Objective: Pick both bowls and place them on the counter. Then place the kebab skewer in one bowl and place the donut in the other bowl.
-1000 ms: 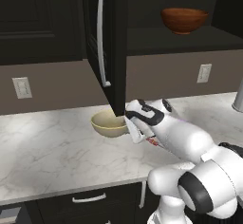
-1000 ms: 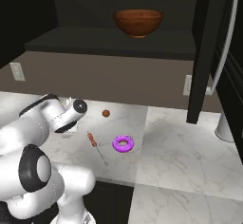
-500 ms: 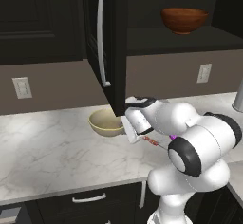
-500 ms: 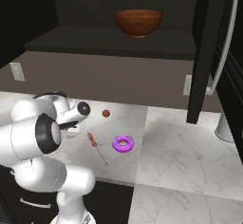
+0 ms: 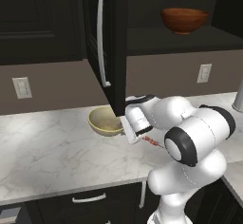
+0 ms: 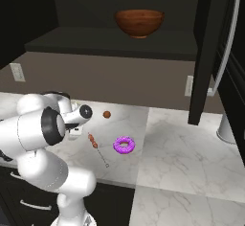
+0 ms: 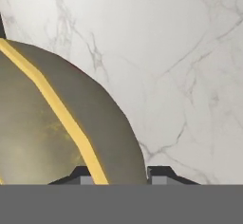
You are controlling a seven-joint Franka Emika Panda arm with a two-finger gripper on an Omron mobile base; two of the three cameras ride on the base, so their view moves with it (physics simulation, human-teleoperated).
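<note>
Right now the gripper [image 7: 116,173] sits low over the counter [image 5: 47,156] with the rim of the cream bowl [image 5: 105,121] running between its two fingertips [image 7: 80,174]. In the hand view the yellow rim [image 7: 61,114] passes straight down into the gap, one tip inside the wall and one outside. Whether the fingers are pressing the rim or have let it go I cannot tell, since only their ends show. The bowl appears to rest on the marble, just under the open cabinet door [image 5: 114,42], so this bowl looks placed.

What matters for the coming move is that the brown bowl [image 6: 139,22] is well above and away from the hand, up on the dark shelf [image 6: 110,45]. It sits upright well back from the shelf's front edge; the arm would have to back off the cream bowl and rise a long way.

On the counter to the arm's right lie the skewer [image 6: 97,148], its long axis running from the arm toward the counter's front edge, and the donut [image 6: 124,145] just beside it. A small brown ball [image 6: 106,114] sits further back. From the left base camera the arm hides only the handle end of the skewer.
</note>
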